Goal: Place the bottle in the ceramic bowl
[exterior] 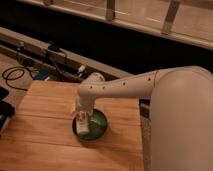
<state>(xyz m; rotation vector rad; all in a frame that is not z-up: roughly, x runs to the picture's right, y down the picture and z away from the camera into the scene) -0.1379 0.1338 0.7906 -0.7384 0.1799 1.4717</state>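
The dark green ceramic bowl (96, 127) sits on the wooden table (45, 125), right of its middle. My gripper (81, 120) hangs over the bowl's left side, at the end of the white arm (125, 87) that reaches in from the right. The whitish bottle (82, 125) stands upright at the gripper's tip, its lower end inside the bowl near the left rim. The fingers no longer hold it.
Past the table's far edge run a rail, black cables (15, 75) and a small device (52, 50). The arm's bulky white body (182, 125) fills the right side. A dark object (4, 107) lies at the left edge.
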